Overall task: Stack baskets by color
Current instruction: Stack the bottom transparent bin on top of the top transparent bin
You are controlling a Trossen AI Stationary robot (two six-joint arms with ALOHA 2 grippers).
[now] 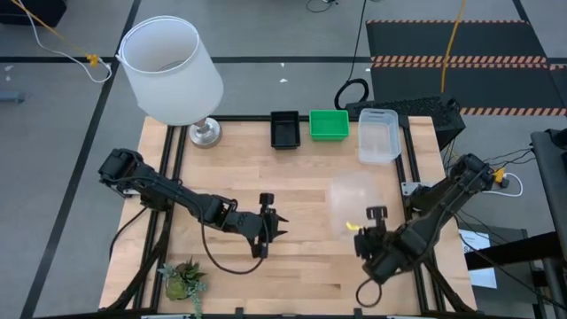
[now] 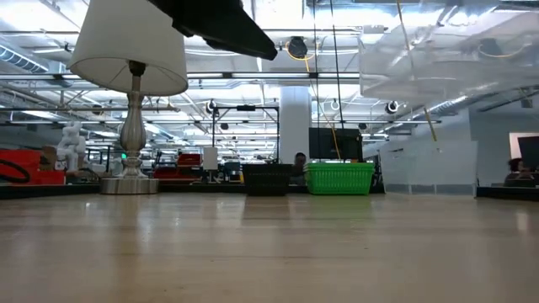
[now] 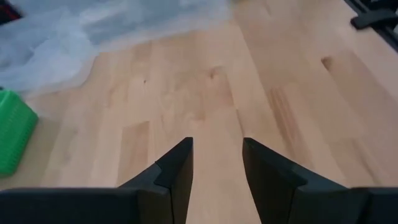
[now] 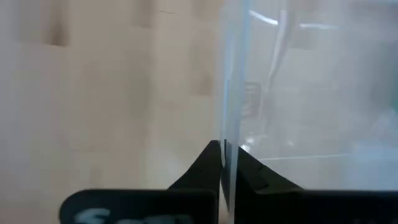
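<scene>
The right pincer [image 4: 229, 163] was clamped on one wall of a clear basket [image 1: 354, 199] held over the desk [image 1: 301, 186] right of centre. It should be carried level toward the other clear basket [image 1: 379, 135] at the far right. The left pincer [image 3: 217, 165] hung open and empty, mid-desk.

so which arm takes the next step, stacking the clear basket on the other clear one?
Right. The right gripper is shut on the lifted clear basket's wall; the left gripper is open and empty, farther from the back clear basket.
</scene>
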